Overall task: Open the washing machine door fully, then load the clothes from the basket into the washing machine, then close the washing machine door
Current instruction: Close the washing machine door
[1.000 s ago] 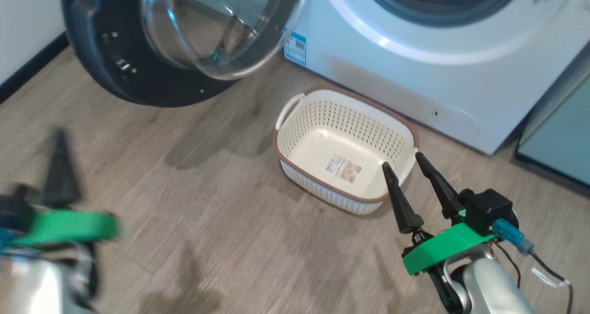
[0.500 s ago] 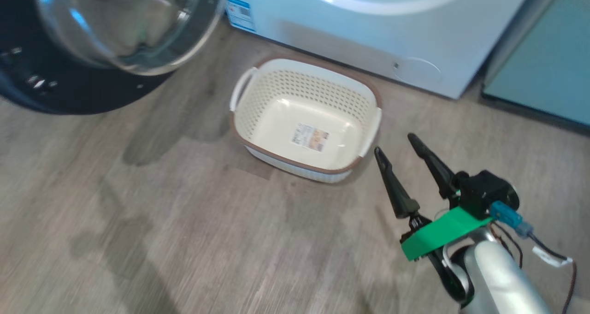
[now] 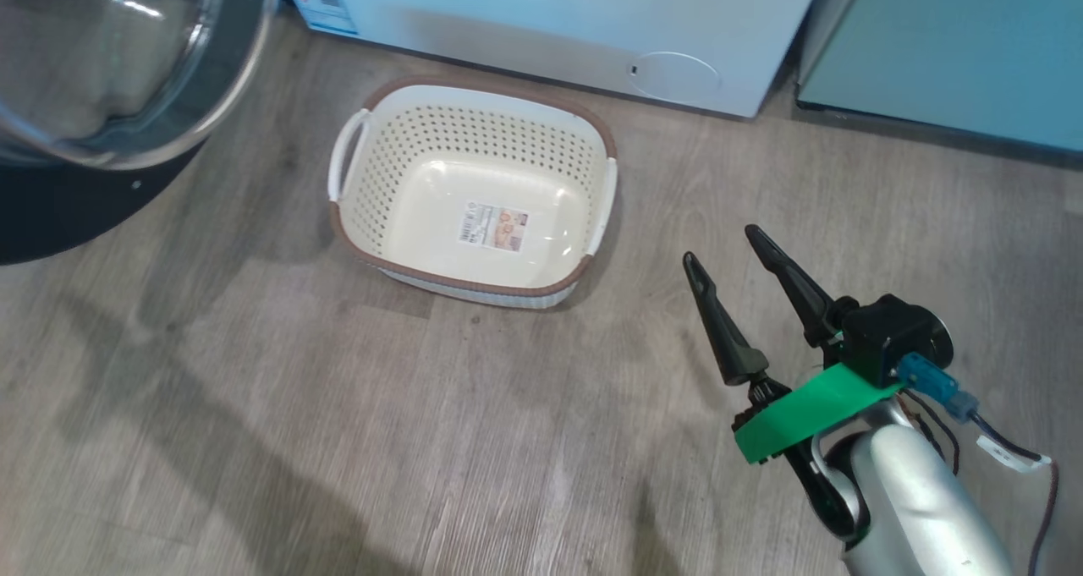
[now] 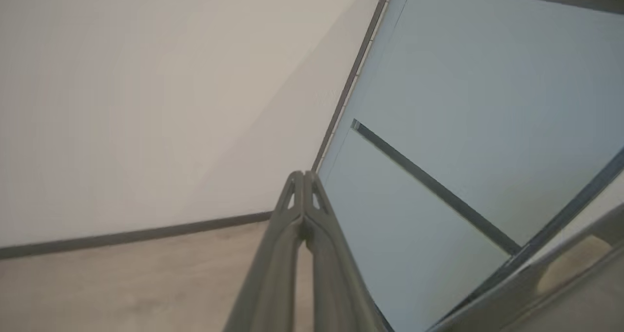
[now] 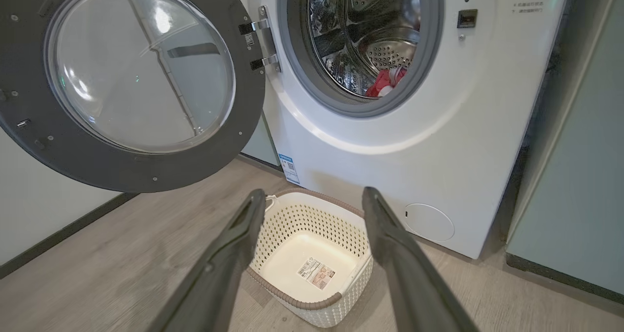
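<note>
1 washing machine open, the clothes inside its drum
The washing machine door hangs wide open to the left, glass bowl facing out; the basket stands on the floor just before the machine, long axis left-right, mouth up; right gripper spread wide, empty, near and right of the basket; left gripper pressed together, holding nothing.
</note>
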